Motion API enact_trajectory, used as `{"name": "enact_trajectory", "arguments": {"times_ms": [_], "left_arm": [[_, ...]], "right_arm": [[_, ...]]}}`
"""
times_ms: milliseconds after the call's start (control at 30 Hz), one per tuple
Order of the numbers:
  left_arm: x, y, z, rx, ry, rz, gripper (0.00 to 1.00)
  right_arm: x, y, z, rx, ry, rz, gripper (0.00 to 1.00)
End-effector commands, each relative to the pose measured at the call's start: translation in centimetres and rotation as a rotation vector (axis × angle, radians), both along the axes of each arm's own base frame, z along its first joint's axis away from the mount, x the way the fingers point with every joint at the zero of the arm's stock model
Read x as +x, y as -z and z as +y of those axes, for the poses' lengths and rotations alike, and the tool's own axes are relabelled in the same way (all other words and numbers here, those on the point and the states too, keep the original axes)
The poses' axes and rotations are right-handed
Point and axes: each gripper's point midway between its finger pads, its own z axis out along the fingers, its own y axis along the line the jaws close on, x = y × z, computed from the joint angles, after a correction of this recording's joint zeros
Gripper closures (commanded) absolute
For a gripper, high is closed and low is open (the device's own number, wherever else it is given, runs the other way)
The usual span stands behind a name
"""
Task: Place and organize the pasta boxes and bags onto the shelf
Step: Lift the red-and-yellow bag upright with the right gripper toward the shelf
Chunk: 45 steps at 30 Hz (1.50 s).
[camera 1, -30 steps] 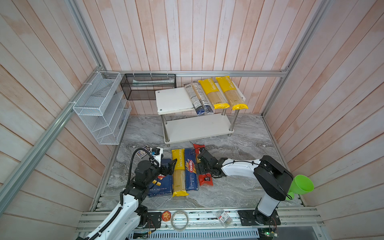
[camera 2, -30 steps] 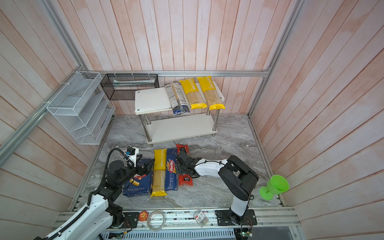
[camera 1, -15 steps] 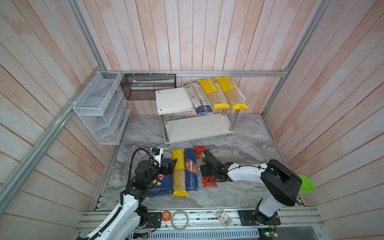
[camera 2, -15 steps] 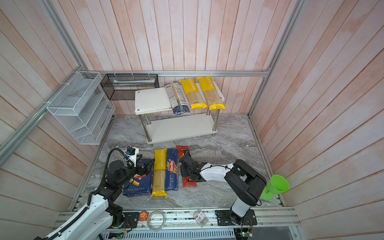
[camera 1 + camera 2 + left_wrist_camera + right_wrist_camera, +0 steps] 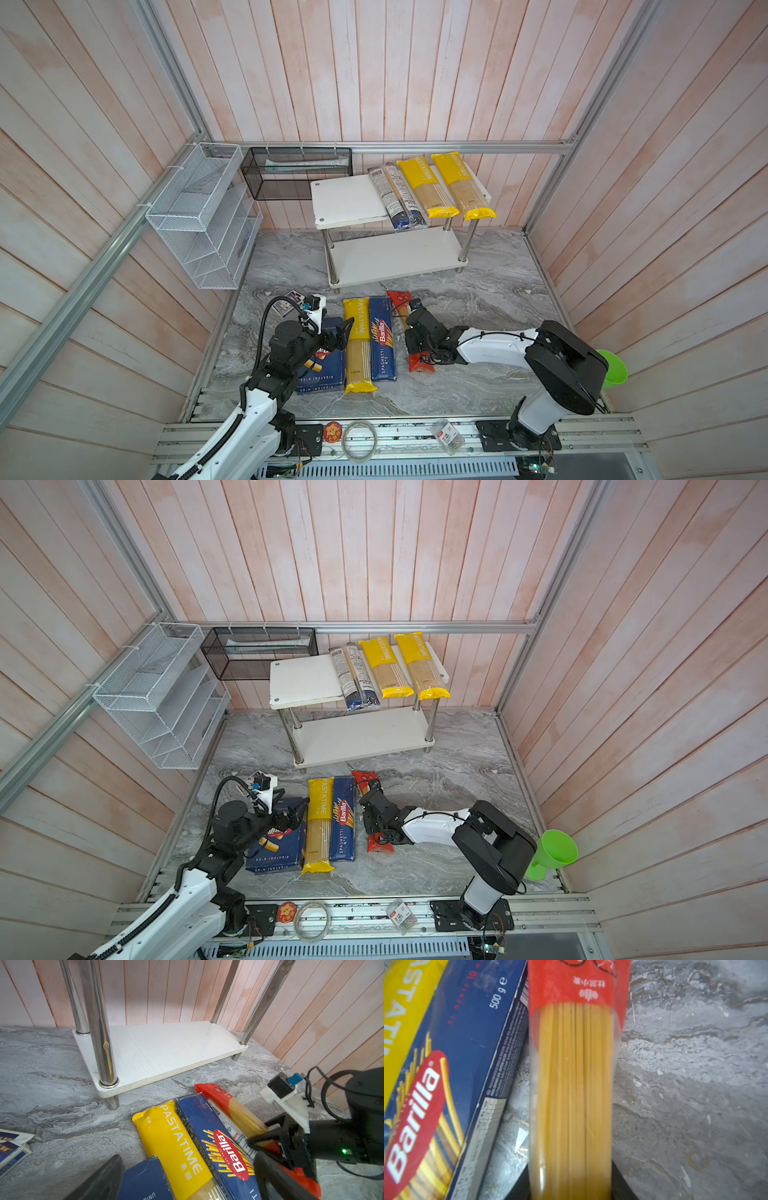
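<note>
Here, the right tool (image 5: 259,1135) pinches the long, glossy, clear-windowed red bag (image 5: 575,1084).

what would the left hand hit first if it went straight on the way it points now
Most likely the white shelf's lower board; the yellow PASTATIME bag lies just ahead of the left hand, but the hand is high enough to pass over it.

On grey-veined marble floor (image 5: 478,299) lie a red bag (image 5: 399,299), a yellow bag (image 5: 358,332) and a narrow dark blue box (image 5: 383,349). The shelf (image 5: 395,255) is white.
</note>
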Motion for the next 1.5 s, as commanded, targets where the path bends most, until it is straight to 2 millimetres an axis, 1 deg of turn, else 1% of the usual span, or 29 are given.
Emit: {"name": "enact_trajectory", "arguments": {"times_ms": [0, 200, 333, 467, 767, 967, 1233, 1300, 1467], "left_arm": [[0.0, -0.5, 0.0, 0.0, -0.003, -0.017, 0.0], [0.0, -0.5, 0.0, 0.0, -0.004, -0.016, 0.0], [0.0, -0.5, 0.0, -0.001, -0.003, -0.017, 0.0], [0.0, -0.5, 0.0, -0.001, -0.002, -0.017, 0.0], [0.0, -0.5, 0.0, -0.001, -0.001, -0.019, 0.0], [0.0, -0.5, 0.0, -0.002, 0.0, -0.018, 0.0], [0.2, -0.5, 0.2, -0.001, -0.019, -0.015, 0.0], [0.4, -0.3, 0.6, -0.002, -0.047, -0.003, 0.0], [0.0, 0.1, 0.4, -0.036, -0.038, 0.016, 0.0]], "right_arm": [[-1.3, -0.7, 0.0, 0.032, -0.02, 0.015, 0.66], [-1.3, -4.5, 0.5, 0.138, -0.026, -0.042, 0.69], [-1.2, -6.3, 0.3, 0.164, -0.026, -0.078, 0.72], [-1.1, -8.1, 0.5, 0.168, -0.045, -0.097, 0.73], [-1.0, -14.3, 1.8, 0.242, -0.103, -0.188, 0.76], [-1.6, -18.2, 3.4, 0.259, -0.177, -0.244, 0.76], [-2.6, -24.4, 5.2, 0.315, -0.243, -0.341, 0.76], [-2.8, -25.4, 5.4, 0.331, -0.25, -0.356, 0.77], [-2.7, -27.8, 5.6, 0.389, -0.248, -0.408, 0.77]]}}
